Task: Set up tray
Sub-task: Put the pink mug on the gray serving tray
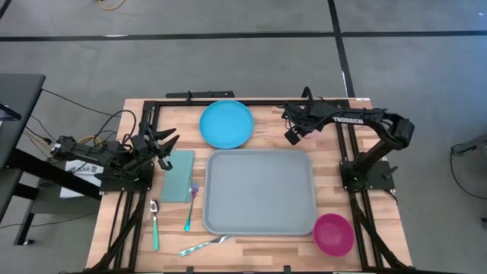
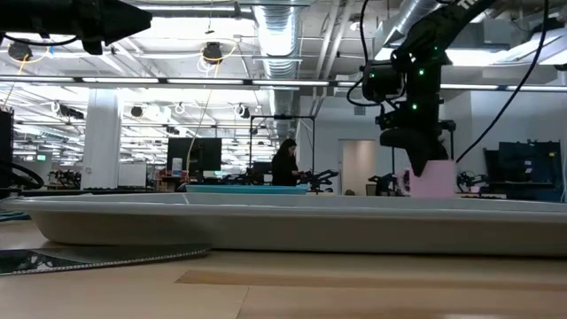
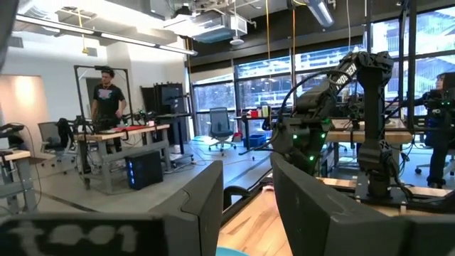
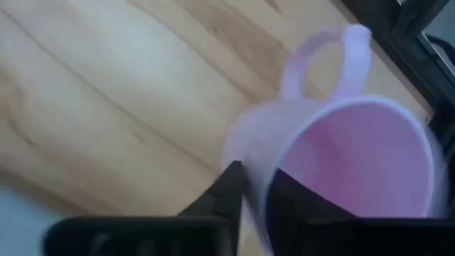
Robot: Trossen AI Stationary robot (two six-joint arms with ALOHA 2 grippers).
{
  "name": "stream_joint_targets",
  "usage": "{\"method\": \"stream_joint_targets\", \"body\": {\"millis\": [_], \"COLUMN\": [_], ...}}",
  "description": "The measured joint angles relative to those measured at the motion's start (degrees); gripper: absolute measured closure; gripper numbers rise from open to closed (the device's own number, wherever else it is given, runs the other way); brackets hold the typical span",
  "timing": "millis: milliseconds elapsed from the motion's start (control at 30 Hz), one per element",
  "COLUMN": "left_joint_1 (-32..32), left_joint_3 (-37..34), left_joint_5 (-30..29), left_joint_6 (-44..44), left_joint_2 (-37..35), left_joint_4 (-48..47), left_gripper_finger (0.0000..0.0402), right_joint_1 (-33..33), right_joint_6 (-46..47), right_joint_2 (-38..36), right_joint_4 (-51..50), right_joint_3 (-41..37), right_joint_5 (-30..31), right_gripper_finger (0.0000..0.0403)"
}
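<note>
The grey-blue tray (image 1: pixel 259 190) lies flat on the middle of the table; in the low view its long rim (image 2: pixel 292 213) fills the width. My right gripper (image 1: pixel 293 135) hovers past the tray's far right corner, shut on a pale pink cup (image 4: pixel 334 156) with a loop handle (image 4: pixel 334 57). In the low view the cup (image 2: pixel 431 180) shows below that gripper, behind the tray's rim. My left gripper (image 1: pixel 163 143) is open at the table's left side, over the far end of the teal napkin (image 1: pixel 177 175), touching nothing. Its fingers stand apart in the left wrist view (image 3: pixel 245 206). My right gripper (image 4: pixel 254 178) pinches the pink cup's wall at the rim (image 4: pixel 250 153), on the side away from the handle, one finger (image 4: pixel 295 203) inside the cup and one (image 4: pixel 224 188) outside. The fingers come from above. The cup is tilted; the tray's rim hides whether its base rests on the table.
A round blue plate (image 1: pixel 226 124) sits beyond the tray's far left corner. A magenta bowl (image 1: pixel 333 234) stands at the tray's near right corner. A spoon (image 1: pixel 154 224), a teal-handled utensil (image 1: pixel 189 213) and another utensil (image 1: pixel 204 245) lie near the napkin. People work in the room behind.
</note>
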Motion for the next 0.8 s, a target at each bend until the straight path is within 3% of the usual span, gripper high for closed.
{"method": "stream_joint_targets", "body": {"millis": [200, 300, 467, 633, 800], "left_joint_1": [0.0, 0.0, 0.0, 0.02, 0.0], "left_joint_3": [0.0, 0.0, 0.0, 0.0, -0.02], "left_joint_5": [-0.02, 0.0, 0.0, 0.02, 0.04], "left_joint_6": [0.07, 0.06, -0.01, -0.18, -0.26], "left_joint_2": [0.0, 0.0, 0.0, 0.0, 0.02], "left_joint_4": [0.0, 0.0, 0.01, -1.0, -1.81], "left_gripper_finger": [0.0288, 0.0288, 0.0288, 0.0288, 0.0288], "right_joint_1": [5.55, 10.29, 19.02, 28.41, 37.92], "right_joint_6": [7.17, 10.12, 17.89, 28.81, 33.26], "right_joint_2": [-0.07, -0.11, -0.11, -0.11, -0.11], "right_joint_4": [-13.47, -17.25, -17.11, -17.83, -15.34], "right_joint_3": [6.62, 10.35, 13.62, 13.65, 13.65], "right_joint_5": [0.02, -2.77, -10.29, -10.06, -6.89], "right_gripper_finger": [0.039, 0.0397, 0.0394, 0.0398, 0.0395]}}
